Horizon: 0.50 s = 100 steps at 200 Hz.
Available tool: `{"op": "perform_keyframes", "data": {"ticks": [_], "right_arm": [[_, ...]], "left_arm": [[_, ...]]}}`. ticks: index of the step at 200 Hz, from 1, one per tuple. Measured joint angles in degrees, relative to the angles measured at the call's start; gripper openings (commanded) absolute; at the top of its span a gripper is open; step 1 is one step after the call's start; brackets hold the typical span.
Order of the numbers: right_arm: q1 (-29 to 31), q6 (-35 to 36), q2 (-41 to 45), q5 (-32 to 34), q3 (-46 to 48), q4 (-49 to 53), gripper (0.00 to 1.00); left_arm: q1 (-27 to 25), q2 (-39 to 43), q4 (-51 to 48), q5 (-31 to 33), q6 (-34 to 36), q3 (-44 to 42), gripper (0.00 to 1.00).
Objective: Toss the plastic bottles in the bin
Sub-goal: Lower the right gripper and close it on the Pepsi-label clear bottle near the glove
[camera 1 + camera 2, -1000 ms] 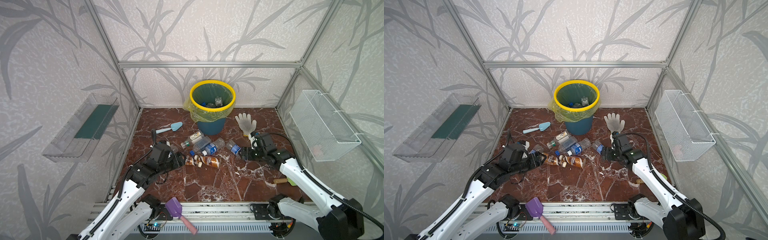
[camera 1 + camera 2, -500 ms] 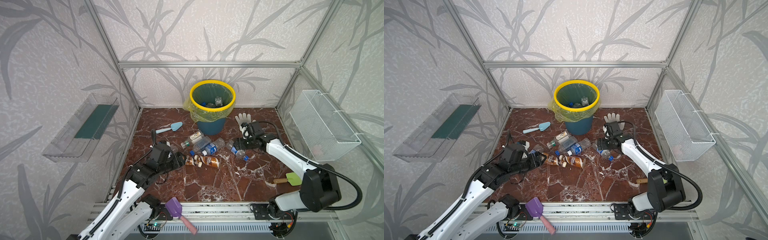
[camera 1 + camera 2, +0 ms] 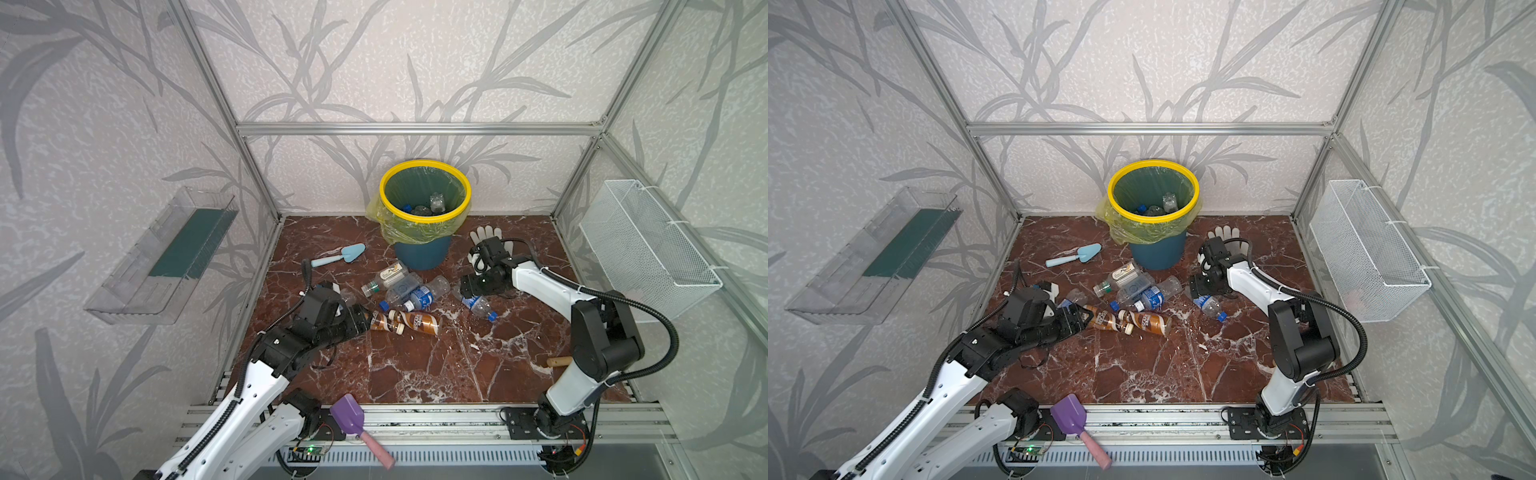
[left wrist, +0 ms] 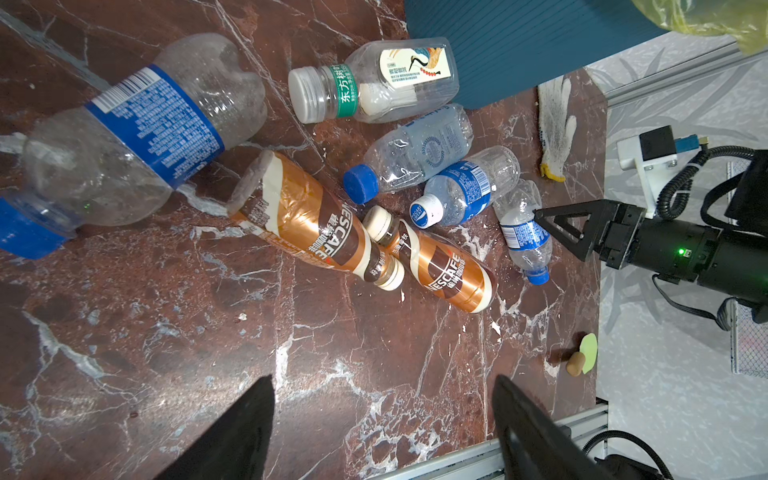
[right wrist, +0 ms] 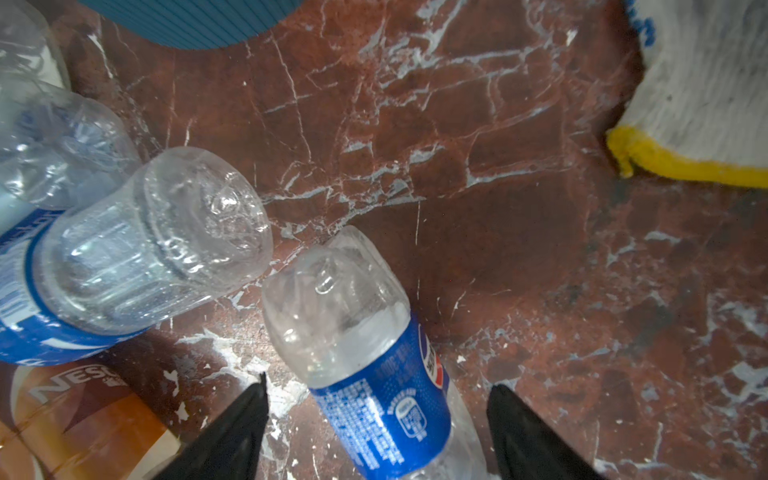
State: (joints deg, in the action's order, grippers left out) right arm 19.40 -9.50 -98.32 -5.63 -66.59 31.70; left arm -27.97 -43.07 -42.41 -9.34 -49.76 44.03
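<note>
Blue-label bottle [image 5: 365, 374] lies betw. spread right gripper [image 5: 378, 384] jaws, prob. untouched.

Bright, even, diffuse light fills both top views; shadows are soft. The right wrist view is slightly blurred, its near fingers [image 5: 232, 436] dark and unfocused.

7 plastic bottles [image 3: 419, 296] lie on the marble floor [image 3: 415, 374]: 2 brown-swirled coffee bottles [image 3: 419, 322] and 5 clear ones. More sit in the 1 bin [image 3: 419, 255], too jumbled to count. Also 1 trowel [image 3: 351, 253], 1 purple scoop [image 3: 348, 417], 1 white glove [image 3: 484, 235], 1 wire basket [image 3: 640, 249], 1 clear tray [image 3: 166, 257], 1 green-tipped wooden-handled tool [image 4: 582, 357].
</note>
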Motion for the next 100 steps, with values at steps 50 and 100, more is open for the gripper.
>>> {"op": "perform_keyframes", "data": {"ticks": [50,100], "right_arm": [[0.0,-0.1,-1.1,-0.1,0.8,0.8,0.65],[0.3,-1.2,-0.8,-0.5,7.1,0.2,0.57]], "left_arm": [[0.0,0.0,0.1,-0.2,0.0,-0.4,0.82],[0.0,0.0,0.5,-0.3,0.0,-0.4,0.81]]}}
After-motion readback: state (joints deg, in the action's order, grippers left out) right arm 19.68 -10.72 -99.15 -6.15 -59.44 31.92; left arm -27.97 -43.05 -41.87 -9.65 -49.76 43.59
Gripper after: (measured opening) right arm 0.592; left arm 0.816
